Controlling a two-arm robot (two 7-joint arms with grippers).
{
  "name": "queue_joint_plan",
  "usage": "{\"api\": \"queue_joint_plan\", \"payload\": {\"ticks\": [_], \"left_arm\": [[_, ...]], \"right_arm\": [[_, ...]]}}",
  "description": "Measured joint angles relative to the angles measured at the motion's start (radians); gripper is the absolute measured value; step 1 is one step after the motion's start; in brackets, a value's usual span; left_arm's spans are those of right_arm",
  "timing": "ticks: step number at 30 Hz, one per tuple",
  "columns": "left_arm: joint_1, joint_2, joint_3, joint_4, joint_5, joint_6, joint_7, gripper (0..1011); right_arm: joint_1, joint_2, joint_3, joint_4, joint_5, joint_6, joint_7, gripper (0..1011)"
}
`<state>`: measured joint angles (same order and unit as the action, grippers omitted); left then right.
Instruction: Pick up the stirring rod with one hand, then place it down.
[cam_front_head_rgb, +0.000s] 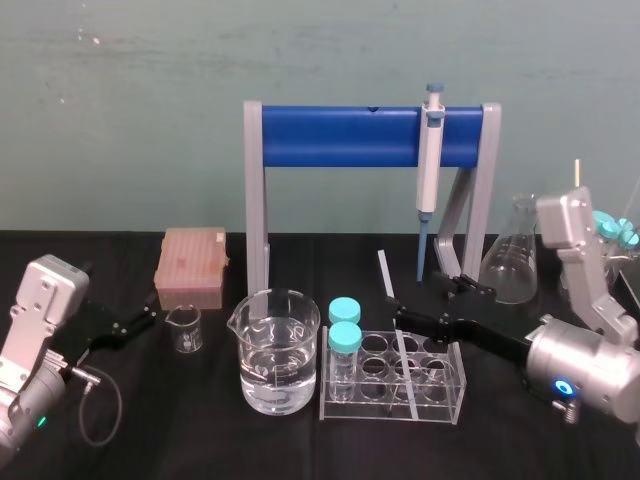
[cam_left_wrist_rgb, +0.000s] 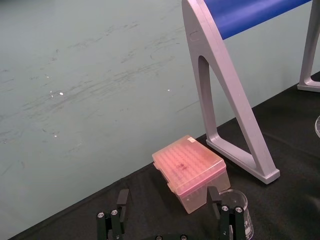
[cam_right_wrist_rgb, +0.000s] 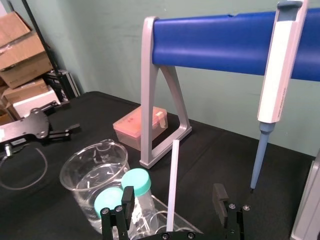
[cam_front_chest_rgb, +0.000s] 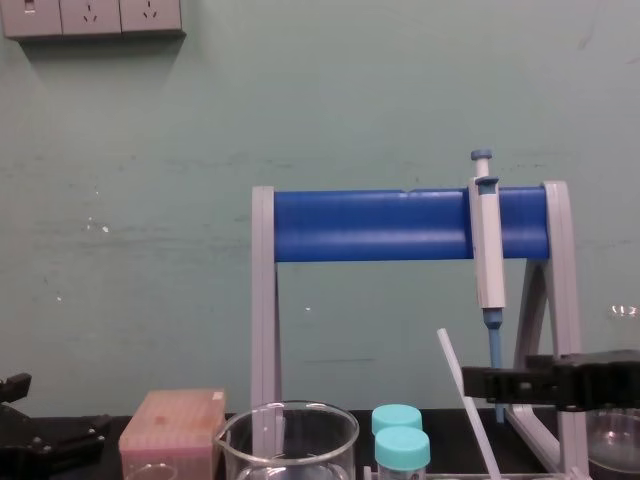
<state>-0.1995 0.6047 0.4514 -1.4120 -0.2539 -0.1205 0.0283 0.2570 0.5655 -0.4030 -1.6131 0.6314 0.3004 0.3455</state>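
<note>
The stirring rod (cam_right_wrist_rgb: 173, 170) stands nearly upright and slightly tilted in a hole of a clear test-tube rack (cam_front_head_rgb: 440, 400). Its middle is hidden behind the right gripper (cam_right_wrist_rgb: 171, 196). That gripper reaches in from the rod's 4 o'clock, its black fingers spread wide, one on each side of the rod and neither seen touching it.

Two teal-capped tubes (cam_front_head_rgb: 344, 340) sit in the rack's left end, at about 7 o'clock from the rod. A large glass beaker (cam_front_head_rgb: 274, 350) holding clear liquid stands just beside the rack, at the rod's 8 o'clock. At 1 o'clock, a grey-and-blue pipette (cam_front_head_rgb: 430, 160) hangs tip-down from the blue bar of a grey pipette stand (cam_front_head_rgb: 340, 137). A conical flask (cam_front_head_rgb: 510, 265) stands at the rod's 3 o'clock.

Farther out at 9 o'clock, a pink pipette-tip box (cam_front_head_rgb: 190, 265) rests on the black tabletop (cam_front_head_rgb: 200, 440), with a small beaker (cam_front_head_rgb: 184, 328) just in front of it. The left gripper (cam_left_wrist_rgb: 169, 200) sits low at the tabletop's left side, well apart from the rod, pointing toward the tip box with its fingers parted and nothing between them.
</note>
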Motion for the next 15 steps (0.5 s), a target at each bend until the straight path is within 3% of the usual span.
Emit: {"api": "queue_joint_plan", "payload": {"ticks": [15], "left_arm": [[0.0, 0.0, 0.0, 0.0, 0.0, 0.0, 0.0, 1000]], "right_arm": [[0.121, -0.091, -0.07, 0.147, -0.036, 0.019, 0.032, 1000]]}}
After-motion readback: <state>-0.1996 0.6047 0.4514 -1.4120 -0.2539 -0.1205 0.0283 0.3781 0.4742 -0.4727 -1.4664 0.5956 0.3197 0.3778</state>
